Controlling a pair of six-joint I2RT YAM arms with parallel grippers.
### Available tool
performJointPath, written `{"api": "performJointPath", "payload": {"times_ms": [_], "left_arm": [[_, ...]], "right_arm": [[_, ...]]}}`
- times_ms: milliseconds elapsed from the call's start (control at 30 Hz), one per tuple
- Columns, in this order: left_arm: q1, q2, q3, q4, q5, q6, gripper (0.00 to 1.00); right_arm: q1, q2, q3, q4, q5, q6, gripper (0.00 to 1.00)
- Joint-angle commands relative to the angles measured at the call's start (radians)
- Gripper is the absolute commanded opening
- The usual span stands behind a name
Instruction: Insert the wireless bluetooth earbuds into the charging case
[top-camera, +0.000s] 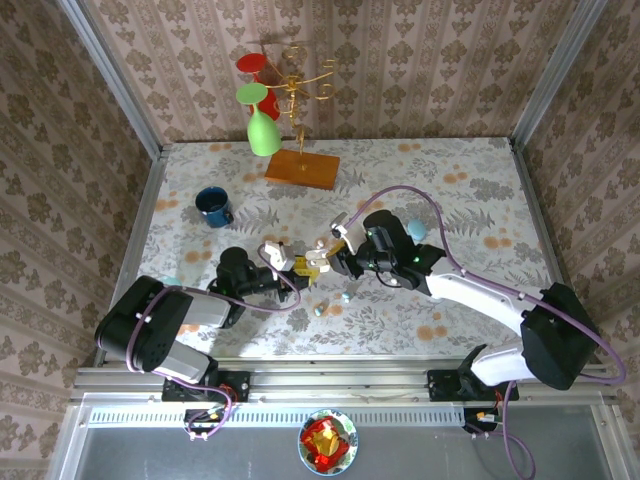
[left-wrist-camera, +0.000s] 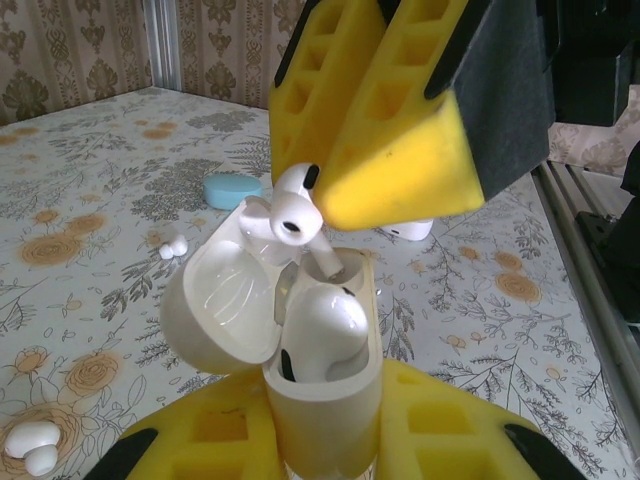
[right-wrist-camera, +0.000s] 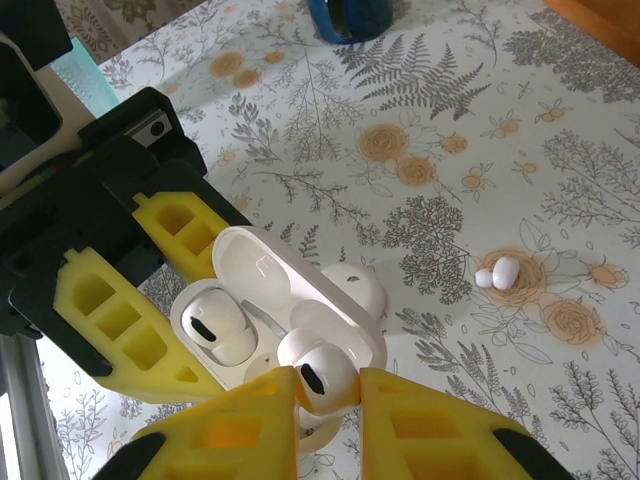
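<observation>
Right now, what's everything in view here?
charging case: one, white, open, in left hand.
seated earbud: one, white, inside the case.
held earbud: one, white, in right hand at the case's mouth.
loose earbuds: several, white, scattered on tablecloth.
teal case: one, on tablecloth.
mug: one, blue, left side.
glass stand: one, gold, at back; red and green glasses.
bowl: one, pale, below near edge.
hands: two, yellow, left shut on the case, right partly open.

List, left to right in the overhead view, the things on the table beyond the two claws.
Blue mug → wine-glass rack on its wooden base → teal case, partly hidden behind the right arm.
</observation>
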Motion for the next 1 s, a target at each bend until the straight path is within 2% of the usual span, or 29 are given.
{"api": "performJointPath", "payload": {"times_ms": [0,100,233,467,567,667,800,967], "left_arm": [[0.013,0.006,0.014,0.051,0.010,-0.019,0.00],[0.016,0.006,0.013,0.056,0.006,-0.020,0.00],[0.019,0.007,0.010,0.058,0.005,-0.022,0.00],[0.022,0.009,0.001,0.059,-0.001,0.005,0.00],[0.022,0.008,-0.003,0.063,-0.001,0.017,0.00],[0.024,0.011,-0.008,0.060,-0.005,0.036,0.00],[0.024,0.014,-0.009,0.065,-0.002,0.044,0.00],[0.023,-0.020,-0.019,0.063,0.009,0.052,0.00]], "right_arm": [[0.008,0.012,0.028,-0.017,-0.013,-0.021,0.20],[0.007,0.041,0.026,-0.017,-0.020,-0.027,0.21],[0.008,0.029,0.028,-0.030,-0.001,-0.030,0.27],[0.005,-0.043,0.013,0.020,0.041,0.012,0.47],[0.005,-0.043,0.022,0.027,0.111,0.033,0.63],[0.004,-0.018,0.065,-0.002,0.145,0.065,0.70],[0.003,0.039,0.136,-0.041,0.206,0.130,0.73],[0.003,0.143,0.263,-0.191,0.318,0.171,0.73]]}}
